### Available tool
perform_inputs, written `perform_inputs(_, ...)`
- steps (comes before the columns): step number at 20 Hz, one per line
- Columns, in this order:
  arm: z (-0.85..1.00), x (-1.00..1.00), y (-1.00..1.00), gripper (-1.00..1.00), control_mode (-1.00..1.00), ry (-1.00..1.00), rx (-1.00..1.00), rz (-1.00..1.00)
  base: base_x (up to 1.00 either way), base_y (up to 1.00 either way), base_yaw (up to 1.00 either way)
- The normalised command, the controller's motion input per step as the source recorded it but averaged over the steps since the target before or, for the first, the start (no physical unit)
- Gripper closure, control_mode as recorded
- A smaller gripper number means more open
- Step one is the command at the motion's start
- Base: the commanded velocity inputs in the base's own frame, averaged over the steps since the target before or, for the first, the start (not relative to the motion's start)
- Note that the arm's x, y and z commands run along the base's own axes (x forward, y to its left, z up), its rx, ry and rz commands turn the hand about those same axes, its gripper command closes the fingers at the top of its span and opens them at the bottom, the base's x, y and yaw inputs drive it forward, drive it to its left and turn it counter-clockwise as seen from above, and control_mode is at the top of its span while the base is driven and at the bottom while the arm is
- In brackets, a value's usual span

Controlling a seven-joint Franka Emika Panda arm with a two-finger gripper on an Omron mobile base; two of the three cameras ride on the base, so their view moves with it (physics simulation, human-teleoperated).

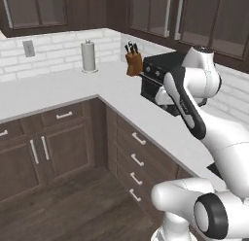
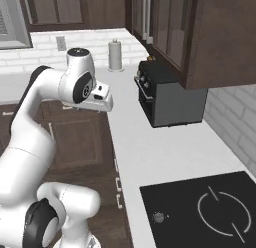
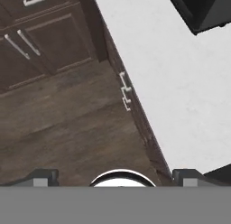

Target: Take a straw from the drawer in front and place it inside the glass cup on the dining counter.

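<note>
Gripper (image 3: 115,175) spread wide, empty — above closed drawers (image 3: 125,90), apparently — by white counter (image 3: 180,83).

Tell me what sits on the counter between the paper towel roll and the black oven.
The knife block stands between the paper towel roll and the oven on the white counter, seen in the left base view.

I found nothing I could read. The dark oven (image 2: 167,99) on the white counter (image 1: 73,87) carried no brand or numbers that I could make out, and the black cooktop (image 2: 200,209) bore only a pale broken ring mark, not letters.
</note>
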Motion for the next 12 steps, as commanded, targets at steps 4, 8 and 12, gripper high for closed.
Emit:
perform_inputs(4,0.00,-0.09,-0.58,-1.00,-1.00,-0.05,0.03,0.31,0.00,0.00,0.00)
perform_inputs(8,0.00,-0.44,-0.05,-1.00,-1.00,-0.07,0.00,0.24,0.00,0.00,0.00)
perform_inputs(12,-0.03,-0.06,0.67,-1.00,-1.00,-0.04,-0.16,0.07,0.00,0.00,0.00)
